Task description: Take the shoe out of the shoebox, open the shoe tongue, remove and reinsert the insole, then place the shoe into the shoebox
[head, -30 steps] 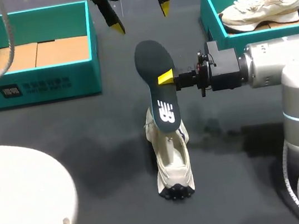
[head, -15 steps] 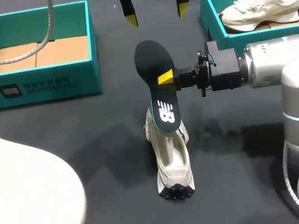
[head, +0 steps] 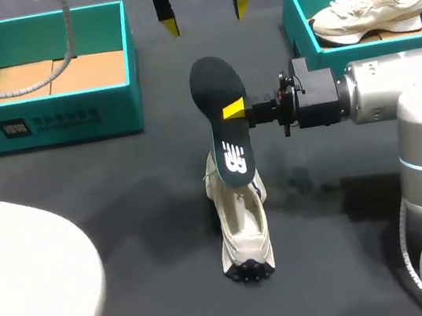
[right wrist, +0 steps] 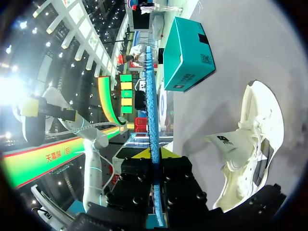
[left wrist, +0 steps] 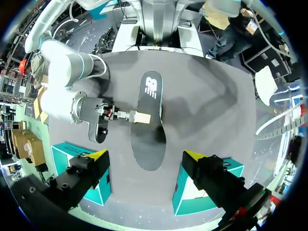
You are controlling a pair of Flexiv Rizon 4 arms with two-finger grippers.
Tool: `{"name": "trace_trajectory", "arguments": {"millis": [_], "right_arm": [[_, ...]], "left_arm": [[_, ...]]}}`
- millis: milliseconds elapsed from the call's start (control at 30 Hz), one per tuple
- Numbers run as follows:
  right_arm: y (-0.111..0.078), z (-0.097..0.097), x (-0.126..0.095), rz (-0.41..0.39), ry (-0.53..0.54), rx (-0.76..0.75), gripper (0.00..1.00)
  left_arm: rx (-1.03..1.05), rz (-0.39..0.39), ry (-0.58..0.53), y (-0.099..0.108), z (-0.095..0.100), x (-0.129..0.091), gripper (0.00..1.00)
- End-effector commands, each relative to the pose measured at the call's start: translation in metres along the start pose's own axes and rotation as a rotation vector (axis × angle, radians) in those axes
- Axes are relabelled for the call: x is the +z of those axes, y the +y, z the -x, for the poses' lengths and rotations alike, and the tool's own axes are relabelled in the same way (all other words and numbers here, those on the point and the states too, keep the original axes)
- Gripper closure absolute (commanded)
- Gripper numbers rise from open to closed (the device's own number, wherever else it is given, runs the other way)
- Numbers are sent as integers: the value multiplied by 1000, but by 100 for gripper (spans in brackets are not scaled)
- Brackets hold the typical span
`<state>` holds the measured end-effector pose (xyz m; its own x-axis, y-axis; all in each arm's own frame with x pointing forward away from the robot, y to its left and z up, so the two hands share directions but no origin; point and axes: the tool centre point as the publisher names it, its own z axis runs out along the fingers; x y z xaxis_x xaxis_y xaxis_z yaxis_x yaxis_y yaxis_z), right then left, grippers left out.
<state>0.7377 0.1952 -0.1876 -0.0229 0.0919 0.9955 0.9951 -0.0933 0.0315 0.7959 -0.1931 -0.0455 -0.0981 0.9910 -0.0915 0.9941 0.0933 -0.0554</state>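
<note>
Since the earlier frames your left gripper (head: pixel 205 17) has swung about at the far edge of the table, first toward three o'clock, then back a little. The right arm, the insole and the shoe have not shifted.

In the head view, the left gripper's fingers are spread wide, holding nothing, at twelve o'clock of the insole (head: pixel 221 121). Your right gripper (head: pixel 234 109) comes in from three o'clock and pinches the insole's edge. The insole hangs over the shoe (head: pixel 243 229), which lies on the table at six o'clock of it. Whether its lower end touches the opening, you cannot tell here. The empty shoebox (head: pixel 47 127) sits at ten o'clock, and a second box (head: pixel 300 33) with another shoe (head: pixel 368 11) at two o'clock.

In the left wrist view, your left gripper (left wrist: pixel 146 156) looks down between spread fingers at the insole (left wrist: pixel 148 120), well apart from it.

In the right wrist view, the insole (right wrist: pixel 152 110) runs edge-on between the right gripper's (right wrist: pixel 150 155) pressed fingers, with the shoe (right wrist: pixel 250 144) beside it and its tongue lifted.

For the reinsertion, I would line the insole up with the shoe's length first. I'd also bring your left gripper down to steady the shoe, since it will likely slide under a push.
</note>
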Motion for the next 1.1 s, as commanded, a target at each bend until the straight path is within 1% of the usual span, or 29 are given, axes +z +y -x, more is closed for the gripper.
{"name": "trace_trajectory", "arguments": {"millis": [33,267,433,667,867,1100], "right_arm": [[-1,0,1,3,-2,0,100],[-1,0,1,3,-2,0,100],[-1,0,1,3,-2,0,100],[-1,0,1,3,-2,0,100],[-1,0,1,3,-2,0,100],[-1,0,1,3,-2,0,100]], "left_arm": [[-7,5,-457,-5,-36,7,0],[-34,4,-604,-6,-57,12,0],[-57,10,-665,-5,-69,15,0],[-68,4,-746,-4,-79,24,0],[-79,9,-796,-6,-87,36,0],[-51,15,-881,-7,-94,51,0]]}}
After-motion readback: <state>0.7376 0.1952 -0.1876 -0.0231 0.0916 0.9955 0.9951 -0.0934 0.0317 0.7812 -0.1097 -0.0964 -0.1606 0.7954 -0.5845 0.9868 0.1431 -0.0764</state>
